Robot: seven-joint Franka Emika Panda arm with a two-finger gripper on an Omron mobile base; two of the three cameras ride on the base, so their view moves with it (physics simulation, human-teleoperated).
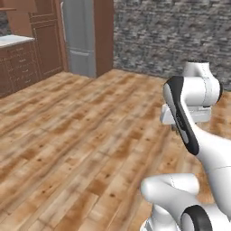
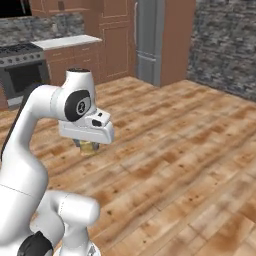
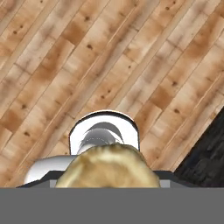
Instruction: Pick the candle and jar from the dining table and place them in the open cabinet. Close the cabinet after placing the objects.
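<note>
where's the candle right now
The candle is held under the gripper, above the wooden floor. It shows at left of centre in the right base view and at the bottom middle of the hand view.

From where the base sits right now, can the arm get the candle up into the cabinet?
Probably not yet. The gripper holds the candle over open wood floor, and the brown cabinets stand far off by the back wall, beyond the arm's apparent reach. The base likely needs to drive closer.

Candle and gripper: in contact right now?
Touching. In the right base view the candle sits tucked in the gripper under the hand, well above the wood floor, so it is carried.
</note>
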